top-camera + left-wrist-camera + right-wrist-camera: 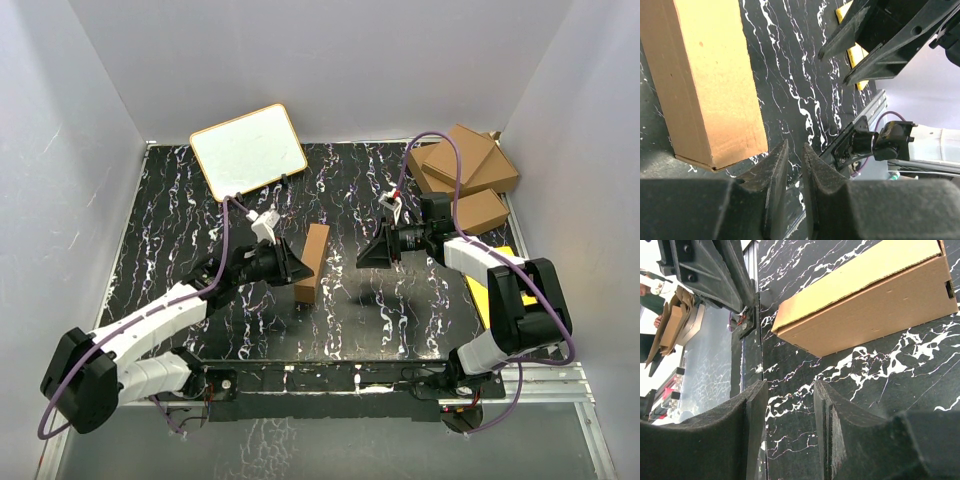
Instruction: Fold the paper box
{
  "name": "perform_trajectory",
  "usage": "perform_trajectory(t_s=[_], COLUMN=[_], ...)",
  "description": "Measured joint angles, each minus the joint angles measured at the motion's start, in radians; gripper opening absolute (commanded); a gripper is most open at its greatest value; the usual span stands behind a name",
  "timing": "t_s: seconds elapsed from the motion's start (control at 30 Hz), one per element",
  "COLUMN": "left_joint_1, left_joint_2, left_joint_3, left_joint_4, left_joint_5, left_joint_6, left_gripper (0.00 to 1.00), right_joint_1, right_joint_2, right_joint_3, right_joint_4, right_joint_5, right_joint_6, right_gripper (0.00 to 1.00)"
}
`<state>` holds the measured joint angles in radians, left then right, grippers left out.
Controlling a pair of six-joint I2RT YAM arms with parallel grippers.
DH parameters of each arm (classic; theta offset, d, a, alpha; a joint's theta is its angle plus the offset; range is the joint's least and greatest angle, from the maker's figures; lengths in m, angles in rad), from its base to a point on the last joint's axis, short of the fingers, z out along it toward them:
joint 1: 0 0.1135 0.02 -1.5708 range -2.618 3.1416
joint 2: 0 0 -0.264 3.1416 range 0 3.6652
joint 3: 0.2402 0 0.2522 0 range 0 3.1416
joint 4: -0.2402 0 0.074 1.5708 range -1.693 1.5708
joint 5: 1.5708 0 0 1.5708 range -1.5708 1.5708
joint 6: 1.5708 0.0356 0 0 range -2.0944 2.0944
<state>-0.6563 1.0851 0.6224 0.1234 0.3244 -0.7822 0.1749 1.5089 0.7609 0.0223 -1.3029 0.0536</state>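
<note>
Left fingers point(776, 170), nearly pressed together on nothing, sit just left of the near end of the paper box point(313, 262), which lies closed in the middle of the bench point(380, 310), while the right fingers point(756, 415) (half spread, also empty) hover apart on its right.

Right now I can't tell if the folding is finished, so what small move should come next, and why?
Probably draw the left arm back a little. The small plain brown cardboard carton lies closed on the black marbled table, the left jaws stand nearly shut and empty beside its near end, and the right jaws hang apart from it, holding nothing.
</note>
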Motion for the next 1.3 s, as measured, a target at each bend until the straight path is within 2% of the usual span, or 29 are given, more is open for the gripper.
perform_trajectory(t_s=[0.87, 1.03, 1.13, 1.3], left_joint_1=[0.024, 0.027, 0.029, 0.033], left_joint_2=[0.128, 0.12, 0.103, 0.07], left_joint_3=[-0.101, -0.101, -0.101, -0.101], left_joint_4=[0.148, 0.148, 0.14, 0.137], left_joint_5=[0.07, 0.077, 0.077, 0.074], left_joint_6=[-0.049, -0.048, -0.049, -0.051], left_gripper=[0.16, 0.22, 0.29, 0.49], right_joint_1=[0.0, 0.0, 0.0, 0.002], right_joint_2=[0.019, 0.019, 0.021, 0.073], right_joint_3=[0.0, 0.0, 0.007, 0.126], right_joint_4=[0.012, 0.011, -0.006, -0.126], right_joint_5=[0.021, 0.021, 0.021, 0.029], right_joint_6=[0.024, 0.023, 0.004, -0.076], right_gripper=[0.45, 0.45, 0.45, 0.45])
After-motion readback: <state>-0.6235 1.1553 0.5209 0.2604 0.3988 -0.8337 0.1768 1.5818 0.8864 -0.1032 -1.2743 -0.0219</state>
